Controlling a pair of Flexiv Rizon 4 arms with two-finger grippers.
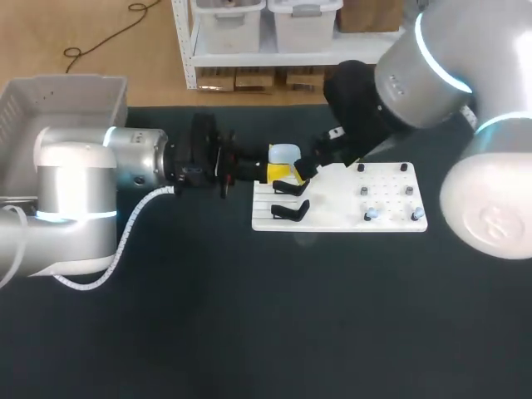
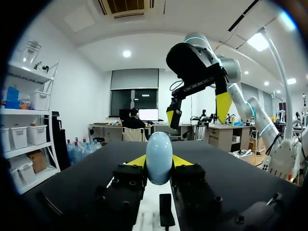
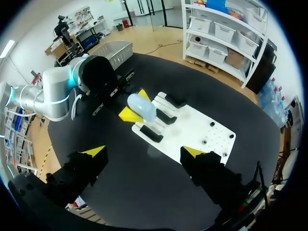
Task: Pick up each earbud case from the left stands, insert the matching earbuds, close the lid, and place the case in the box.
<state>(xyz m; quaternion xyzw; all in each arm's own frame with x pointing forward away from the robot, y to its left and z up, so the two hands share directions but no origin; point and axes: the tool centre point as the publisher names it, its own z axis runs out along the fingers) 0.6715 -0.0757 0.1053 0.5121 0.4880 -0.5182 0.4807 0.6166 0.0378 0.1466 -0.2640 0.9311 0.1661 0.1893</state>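
My left gripper (image 1: 281, 171) is shut on a pale blue, egg-shaped earbud case (image 1: 284, 154), its yellow tips pressing on both sides (image 2: 159, 164). The case (image 2: 159, 156) hangs just over the left end of the white board (image 1: 391, 223), above the black stands (image 1: 290, 211). My right gripper (image 3: 143, 152) hovers open and empty, high over the board's near edge; from the left wrist it shows ahead of and above the case (image 2: 198, 109). Small earbuds (image 1: 371, 214) sit among pegs on the board's right half. From the right wrist, the case (image 3: 142, 107) lies between the left gripper's tips.
A pale grey box (image 1: 66, 100) stands at the table's far left corner, behind my left arm; it also shows in the right wrist view (image 3: 115, 48). The dark table (image 1: 249, 332) lies in front of the board.
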